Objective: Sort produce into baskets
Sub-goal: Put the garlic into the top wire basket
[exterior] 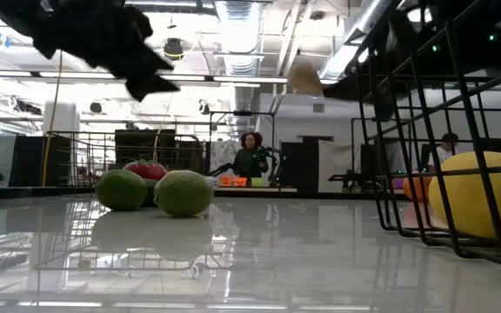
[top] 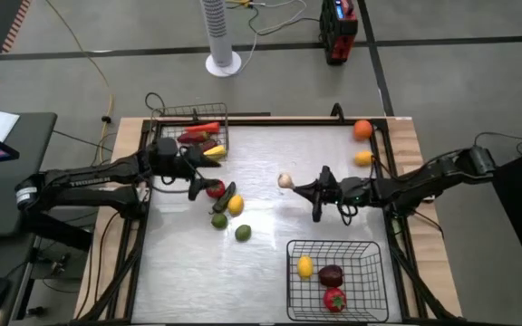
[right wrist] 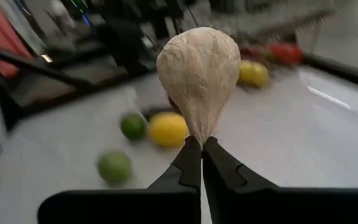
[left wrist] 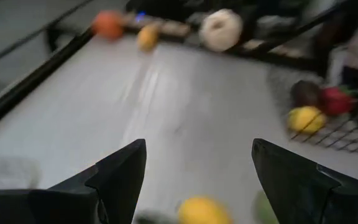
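Papery garlic bulb (right wrist: 198,78) in right end effector (right wrist: 201,155)

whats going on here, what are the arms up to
Two robot arms are sorting toy produce into wire baskets. The right end effector is pinched shut on the tip of a garlic bulb, held above mid-table. The left end effector is open over a loose cluster including a lemon and limes. The black basket holds three pieces; an orange waits at the table's edge.
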Available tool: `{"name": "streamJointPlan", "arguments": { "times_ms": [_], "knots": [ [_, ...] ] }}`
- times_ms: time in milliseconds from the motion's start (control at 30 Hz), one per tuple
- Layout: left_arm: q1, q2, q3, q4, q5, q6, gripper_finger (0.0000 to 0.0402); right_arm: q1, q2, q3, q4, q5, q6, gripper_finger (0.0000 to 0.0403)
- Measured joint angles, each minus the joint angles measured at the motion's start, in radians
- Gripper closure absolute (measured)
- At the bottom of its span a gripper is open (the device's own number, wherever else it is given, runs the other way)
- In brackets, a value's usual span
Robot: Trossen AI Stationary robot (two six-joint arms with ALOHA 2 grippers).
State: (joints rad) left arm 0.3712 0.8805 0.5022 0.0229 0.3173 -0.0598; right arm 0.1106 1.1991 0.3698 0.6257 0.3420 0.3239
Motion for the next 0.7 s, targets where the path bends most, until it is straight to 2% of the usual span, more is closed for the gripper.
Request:
{"name": "streamJointPlan", "arguments": {
  "times_ms": [167, 267, 467, 700],
  "knots": [
    [-0.127, 0.091, 0.000, 0.256, -0.003, 0.027, 0.0120, 0.029, 0.078, 0.000, 0.229, 0.000, -0.044, 0.0370],
    [-0.184, 0.154, 0.000, 0.398, -0.061, 0.039, 0.0120, 0.045, 0.125, 0.021, 0.304, 0.001, -0.066, 0.0370],
    [-0.241, 0.284, 0.000, 0.618, -0.161, 0.040, 0.0120, 0.091, 0.226, 0.143, 0.295, 0.000, -0.147, 0.0370],
    [-0.256, 0.391, 0.001, 0.770, -0.141, 0.011, 0.0120, 0.108, 0.301, 0.288, 0.238, 0.023, -0.219, 0.0370]
  ]
}}
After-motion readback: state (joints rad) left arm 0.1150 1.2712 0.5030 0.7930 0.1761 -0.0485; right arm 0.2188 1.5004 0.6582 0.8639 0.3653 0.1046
